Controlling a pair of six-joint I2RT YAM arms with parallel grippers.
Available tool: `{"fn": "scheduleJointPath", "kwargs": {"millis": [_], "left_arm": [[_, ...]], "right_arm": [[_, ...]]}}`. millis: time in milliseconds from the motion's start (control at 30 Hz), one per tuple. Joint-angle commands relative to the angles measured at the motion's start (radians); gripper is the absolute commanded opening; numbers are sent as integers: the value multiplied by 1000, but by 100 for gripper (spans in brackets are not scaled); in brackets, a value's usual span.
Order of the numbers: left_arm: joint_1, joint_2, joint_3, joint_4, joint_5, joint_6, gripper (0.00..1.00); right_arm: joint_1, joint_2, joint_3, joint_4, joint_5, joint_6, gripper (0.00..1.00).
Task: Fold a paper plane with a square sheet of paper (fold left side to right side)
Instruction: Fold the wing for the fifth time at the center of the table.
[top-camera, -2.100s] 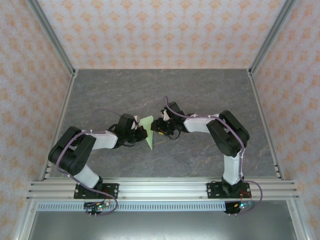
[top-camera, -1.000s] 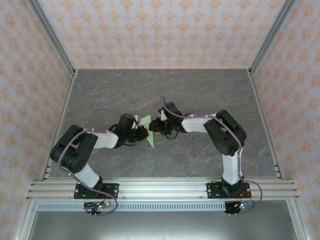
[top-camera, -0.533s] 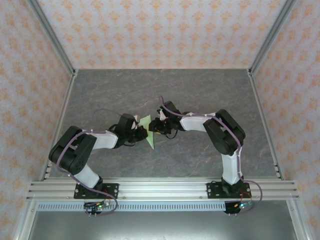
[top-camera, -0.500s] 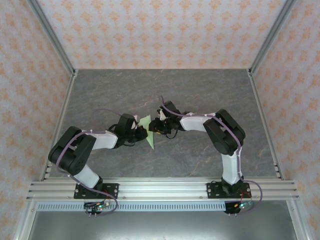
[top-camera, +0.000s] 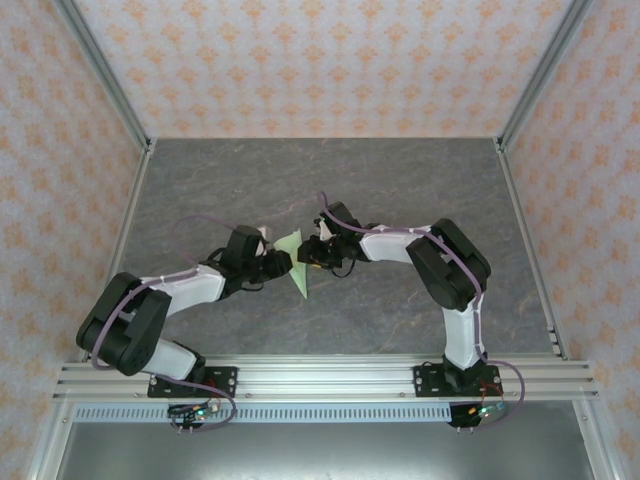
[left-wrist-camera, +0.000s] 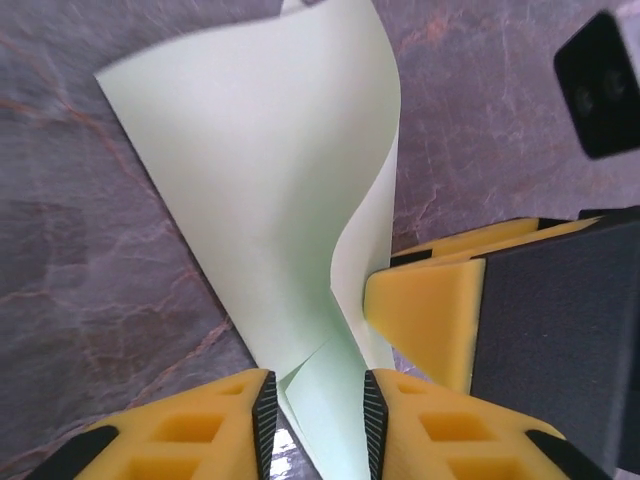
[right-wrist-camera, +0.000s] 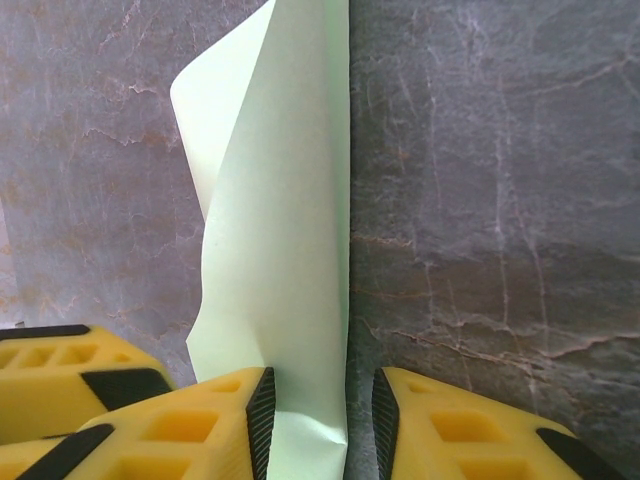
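The pale green sheet of paper (top-camera: 294, 263) lies mid-table, folded into a narrow pointed shape, with one flap curling upward (left-wrist-camera: 365, 200). My left gripper (top-camera: 279, 262) sits at its left side. In the left wrist view the paper (left-wrist-camera: 250, 170) runs between the left gripper's (left-wrist-camera: 315, 425) parted jaws, which stand off it. My right gripper (top-camera: 309, 254) faces it from the right. Its jaws (right-wrist-camera: 322, 425) are apart, with the paper's edge (right-wrist-camera: 285, 230) against the left pad and bare table by the right pad. One right fingertip (left-wrist-camera: 425, 320) shows beside the curled flap.
The dark marbled table (top-camera: 400, 180) stretches around the paper, walled by patterned panels and metal posts (top-camera: 100, 70). The aluminium rail (top-camera: 320, 378) with both arm bases runs along the near edge.
The left gripper's jaws have opened and let go of the paper, and the left arm's elbow has swung out to the left. The right arm and the paper have barely moved.
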Motion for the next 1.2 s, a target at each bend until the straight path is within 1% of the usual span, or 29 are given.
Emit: {"fn": "scheduleJointPath", "kwargs": {"millis": [0, 167, 367, 633, 900, 1000, 1067, 1167], "left_arm": [[33, -24, -7, -13, 6, -20, 33], [55, 35, 6, 84, 79, -86, 33], [59, 94, 37, 157, 127, -128, 33], [58, 153, 62, 188, 137, -155, 32], [58, 179, 71, 193, 135, -159, 25], [58, 185, 71, 194, 133, -161, 21], [58, 190, 70, 202, 133, -164, 18], [58, 191, 68, 201, 129, -162, 9]], "right_arm": [[5, 57, -24, -61, 58, -13, 36], [12, 57, -23, -62, 61, -15, 36], [16, 60, -17, -65, 62, -18, 36], [17, 61, -16, -65, 61, -18, 36], [18, 60, -17, -65, 59, -19, 36], [17, 60, -17, -64, 59, -18, 36], [17, 60, -17, -64, 57, -18, 36], [17, 60, -17, -65, 56, -18, 36]]}}
